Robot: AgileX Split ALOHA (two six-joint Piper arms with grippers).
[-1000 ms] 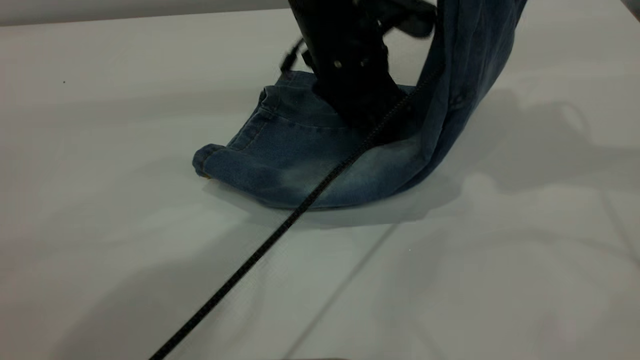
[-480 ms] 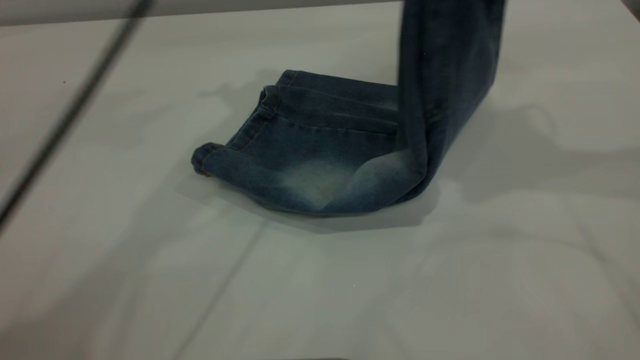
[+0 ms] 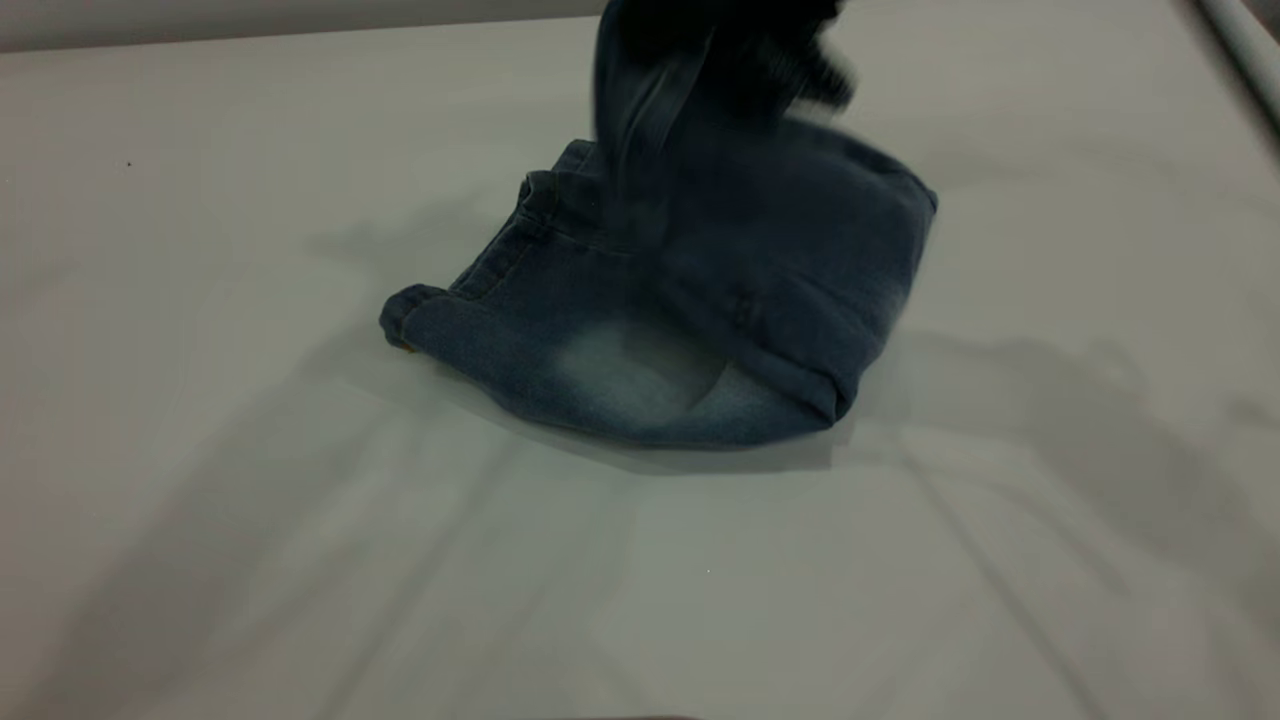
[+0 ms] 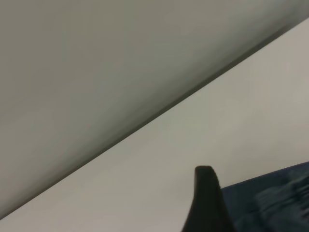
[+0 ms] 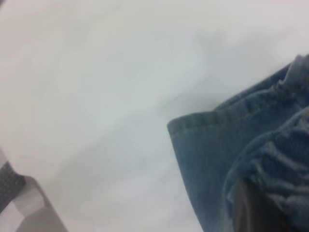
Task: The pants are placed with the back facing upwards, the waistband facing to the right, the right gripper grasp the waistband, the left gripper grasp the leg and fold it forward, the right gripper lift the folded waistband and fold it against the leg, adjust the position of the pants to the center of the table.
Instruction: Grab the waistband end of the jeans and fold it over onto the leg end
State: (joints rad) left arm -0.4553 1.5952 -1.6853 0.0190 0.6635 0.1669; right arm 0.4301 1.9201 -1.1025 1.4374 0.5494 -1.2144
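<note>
The pants lie on the white table, folded lengthwise, with the leg hem at the left. Their right part is bent up and over, with a rounded fold at the right. My right gripper, blurred at the top middle, is shut on the waistband and holds it above the leg. In the right wrist view the gathered waistband sits at the gripper, with the hem to its left. My left gripper shows only in its wrist view, beside denim.
Bare white tabletop surrounds the pants on all sides. The table's far edge runs along the top of the exterior view. A grey block shows at a corner of the right wrist view.
The left arm and its cable have left the exterior view. My right gripper has swung the raised waistband end from upright at the right to leftward and lower, over the leg.
</note>
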